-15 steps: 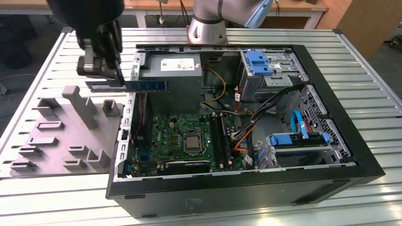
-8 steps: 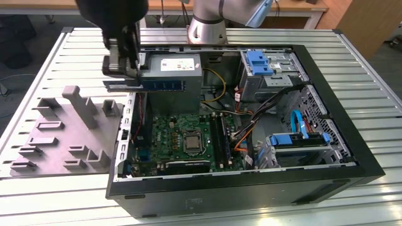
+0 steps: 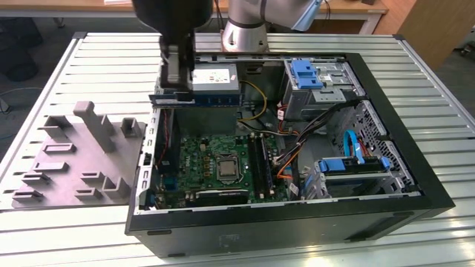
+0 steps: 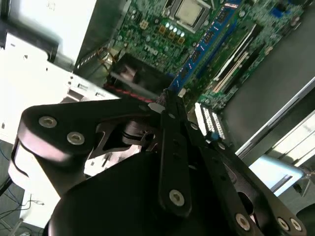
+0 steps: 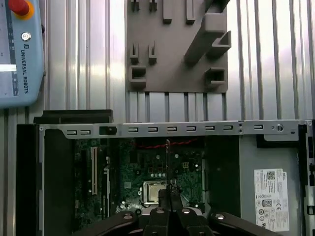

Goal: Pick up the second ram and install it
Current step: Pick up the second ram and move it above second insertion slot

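The tool [image 4: 168, 102] is clenched on the second ram [image 4: 202, 46], a blue-green stick with dark chips that juts out from between its fingers. It is held in the air over the motherboard [image 3: 215, 161] of the open computer case [image 3: 393, 139]. The case sits on the slatted worktop [image 3: 111, 61], beside a grey holder [image 3: 74, 161].

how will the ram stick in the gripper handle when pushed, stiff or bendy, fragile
Probably stiff: the second ram is a thin flat board jutting straight from the gripper with no visible sag. Likely light, since a narrow fingertip pinch carries it. Probably fragile: bare chips line its face, so sideways force looks risky.
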Motion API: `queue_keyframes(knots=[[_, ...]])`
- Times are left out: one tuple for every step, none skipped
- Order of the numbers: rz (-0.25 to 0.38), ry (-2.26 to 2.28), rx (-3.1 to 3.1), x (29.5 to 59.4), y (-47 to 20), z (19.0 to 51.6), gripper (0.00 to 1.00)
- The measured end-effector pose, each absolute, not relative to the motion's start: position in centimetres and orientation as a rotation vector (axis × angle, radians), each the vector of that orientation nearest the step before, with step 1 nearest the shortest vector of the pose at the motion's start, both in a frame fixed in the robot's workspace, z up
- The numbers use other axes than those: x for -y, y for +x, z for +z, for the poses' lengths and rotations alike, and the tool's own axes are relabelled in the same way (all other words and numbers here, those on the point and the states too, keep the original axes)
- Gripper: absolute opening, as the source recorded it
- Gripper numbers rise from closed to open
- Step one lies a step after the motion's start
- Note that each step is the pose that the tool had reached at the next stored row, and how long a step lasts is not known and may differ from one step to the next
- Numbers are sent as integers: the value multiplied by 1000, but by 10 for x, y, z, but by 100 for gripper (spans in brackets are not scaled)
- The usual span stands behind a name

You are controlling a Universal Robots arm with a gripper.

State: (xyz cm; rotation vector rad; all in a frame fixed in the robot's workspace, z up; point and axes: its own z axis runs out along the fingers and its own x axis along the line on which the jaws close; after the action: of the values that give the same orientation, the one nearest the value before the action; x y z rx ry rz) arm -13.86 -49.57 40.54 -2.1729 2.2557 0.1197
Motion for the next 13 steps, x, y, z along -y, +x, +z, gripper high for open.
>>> queue_keyframes(knots=[[120, -2173, -2256, 496, -134, 405, 12], [120, -2173, -2256, 496, -130, 405, 12], [120, -2173, -2256, 496, -125, 405, 12], [120, -2173, -2256, 496, -121, 405, 12], [120, -2173, -2256, 496, -117, 405, 12], [120, -2173, -2256, 496, -112, 405, 12], [120, -2173, -2256, 496, -107, 405, 12], [120, -2173, -2256, 496, -103, 405, 12], [120, -2173, -2256, 496, -99, 405, 12], [120, -2173, -2256, 496, -97, 405, 12], [120, -2173, -2256, 496, -97, 405, 12], [120, -2173, -2256, 496, -97, 405, 12], [120, -2173, -2256, 496, -97, 405, 12]])
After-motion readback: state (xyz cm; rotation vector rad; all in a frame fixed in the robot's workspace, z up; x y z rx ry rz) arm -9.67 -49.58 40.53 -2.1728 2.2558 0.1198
